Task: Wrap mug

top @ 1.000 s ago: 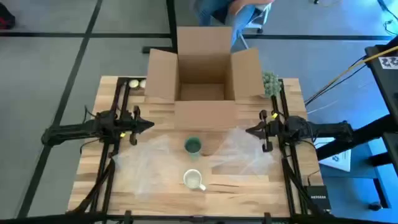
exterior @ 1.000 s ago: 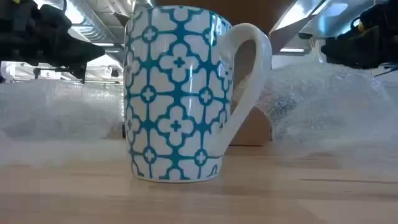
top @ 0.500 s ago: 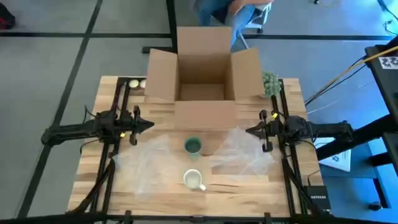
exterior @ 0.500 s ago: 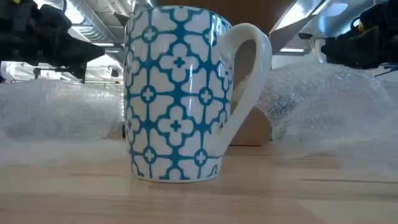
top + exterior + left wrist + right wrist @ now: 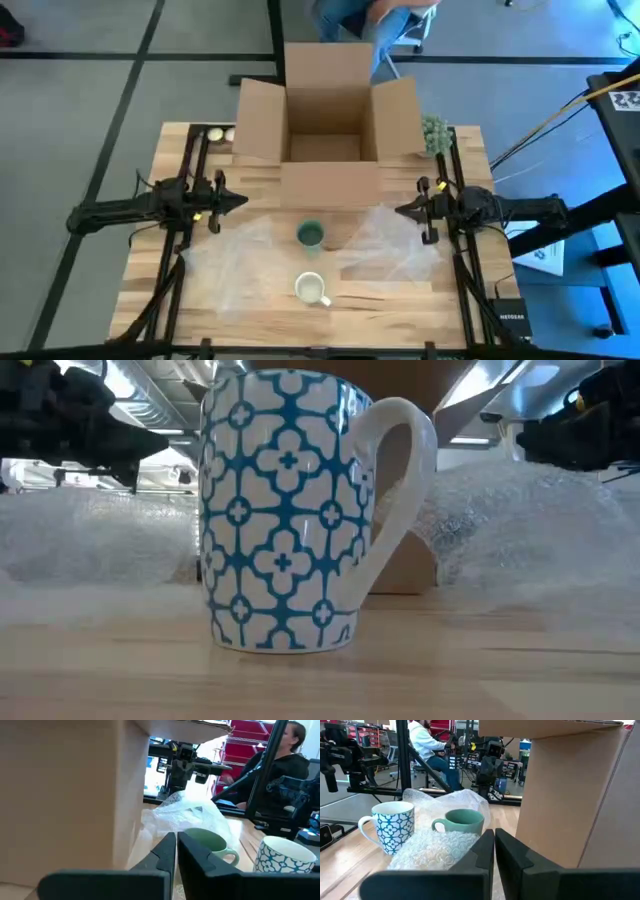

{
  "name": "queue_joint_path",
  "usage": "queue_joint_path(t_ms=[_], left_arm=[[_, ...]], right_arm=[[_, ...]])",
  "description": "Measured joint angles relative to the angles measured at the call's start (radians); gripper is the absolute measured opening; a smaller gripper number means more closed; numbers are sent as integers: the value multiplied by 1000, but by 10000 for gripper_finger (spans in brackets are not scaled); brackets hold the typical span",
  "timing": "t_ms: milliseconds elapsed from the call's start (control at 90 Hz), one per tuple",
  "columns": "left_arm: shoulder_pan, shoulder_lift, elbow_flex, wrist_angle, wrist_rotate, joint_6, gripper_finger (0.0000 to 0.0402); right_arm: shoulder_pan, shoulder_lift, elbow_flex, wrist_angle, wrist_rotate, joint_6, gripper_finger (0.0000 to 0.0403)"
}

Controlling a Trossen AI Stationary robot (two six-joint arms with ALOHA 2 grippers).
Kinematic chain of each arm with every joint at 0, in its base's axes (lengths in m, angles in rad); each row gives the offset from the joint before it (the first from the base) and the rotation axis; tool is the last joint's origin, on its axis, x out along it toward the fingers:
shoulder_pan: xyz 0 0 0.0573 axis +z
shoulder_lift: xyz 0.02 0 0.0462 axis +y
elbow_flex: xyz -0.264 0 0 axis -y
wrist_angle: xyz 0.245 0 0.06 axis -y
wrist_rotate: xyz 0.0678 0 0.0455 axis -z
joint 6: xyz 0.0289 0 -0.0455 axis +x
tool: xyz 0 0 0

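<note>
Patterned mug [image 5: 311, 289] upright near green mug [image 5: 310, 234]; left gripper [image 5: 237, 200], right gripper [image 5: 403, 211] jaws closed, empty.

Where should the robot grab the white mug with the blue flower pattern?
Probably by the rim of the white ceramic mug with the blue flower pattern, coming straight down from above. It stands upright with its mouth open to the top, and its looped handle sticks out sideways, so one finger could slip inside and pinch the wall opposite the handle.
</note>
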Motion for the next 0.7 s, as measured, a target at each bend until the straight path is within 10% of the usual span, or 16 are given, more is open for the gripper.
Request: queue_joint_path(t_ms=[700], left_arm=[[0,0,0,0,0,0,0]], right_arm=[[1,0,0,4,-38,159,1]])
